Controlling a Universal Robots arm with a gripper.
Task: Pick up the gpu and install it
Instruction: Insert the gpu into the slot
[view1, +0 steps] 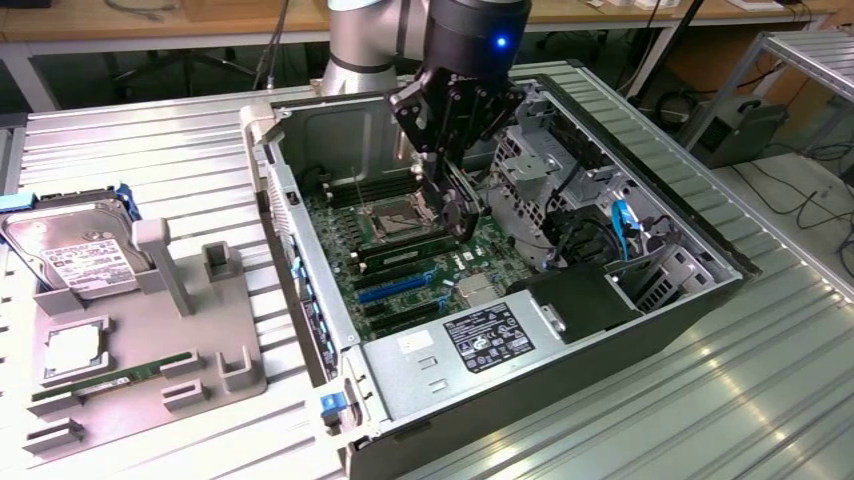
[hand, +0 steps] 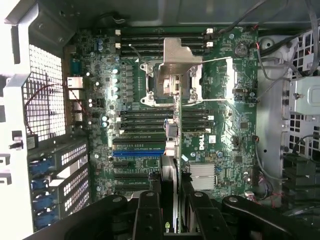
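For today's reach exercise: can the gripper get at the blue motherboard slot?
Probably yes: the case is open, the gripper holding the gpu hangs over the motherboard, the blue slot uncovered.

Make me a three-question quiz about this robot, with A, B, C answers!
1. Where does the hard drive lie? A in the computer B on the grey tray C on the floor
2. What colour is the light on the arm? A red B green C blue
3. What is the gripper doing? A shut on the gpu over the motherboard B open over the tray C gripping a cable
Answers: 1 B, it rests on the tray; 2 C, it glows blue; 3 A, the gpu stands between the fingers.
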